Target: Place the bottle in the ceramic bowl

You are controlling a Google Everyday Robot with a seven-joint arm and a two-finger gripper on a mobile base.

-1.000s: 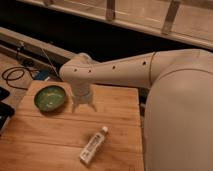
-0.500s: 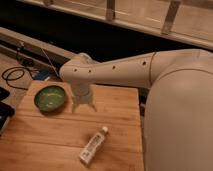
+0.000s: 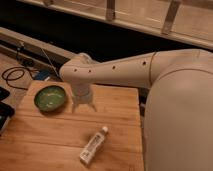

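The white arm (image 3: 150,75) takes up the right side of the view. It reaches leftward over the wooden worktop (image 3: 120,115) and bends down at a rounded wrist joint. The worktop is a pale plank surface that fills the lower part of the view.

The bowl (image 3: 50,98) stands upright near the back left corner of the worktop. It is green inside with a darker rim, and nothing is seen in it.

The tool (image 3: 84,107) points downward just beside the bowl, on the bowl's right in the view. It is released: its two fingers (image 3: 75,108) stand apart with a bare gap between them and grasp nothing. Whether the tips touch the worktop cannot be told.

The bottle (image 3: 93,145) lies on its side on the worktop towards the front. It is well apart from both the bowl and the tool. Its white cap points to the upper right of the view and its base to the lower left. The label faces up; the print is too small to read.

A dark cable (image 3: 12,75) lies looped on the floor beyond the left end of the worktop.
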